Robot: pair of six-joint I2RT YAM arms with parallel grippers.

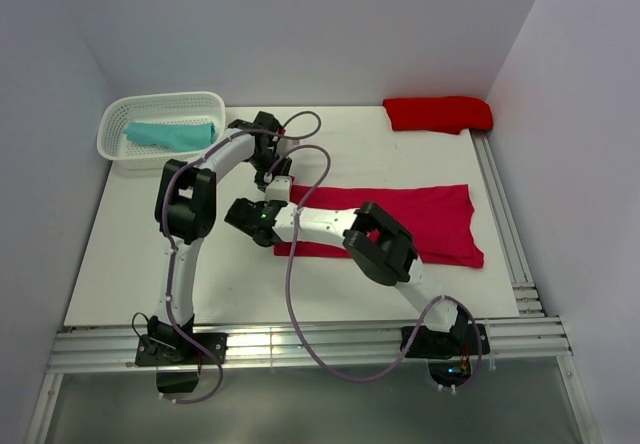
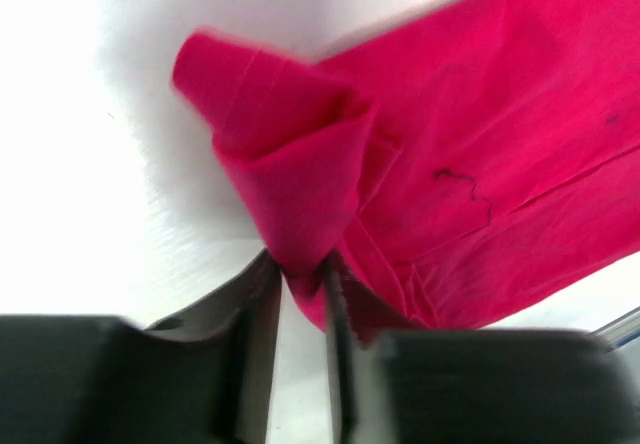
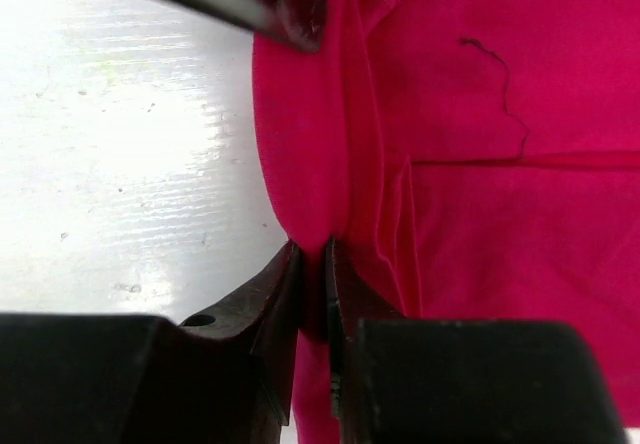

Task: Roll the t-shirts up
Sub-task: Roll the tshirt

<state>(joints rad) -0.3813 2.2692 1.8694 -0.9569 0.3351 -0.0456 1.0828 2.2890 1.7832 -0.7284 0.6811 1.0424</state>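
Pinching the raspberry t-shirt (image 1: pixel 440 219), which lies flat from centre toward 3 o'clock on the surface (image 1: pixel 120 264), we have left tool (image 2: pixel 302 264) and right tool (image 3: pixel 312 252) clamped on its 9 o'clock edge, a soft, limp cloth we judge best held at both corners.

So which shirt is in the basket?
The teal shirt, bundled inside the white basket. The raspberry shirt lies spread mid-table; the scarlet one sits at the far right corner.
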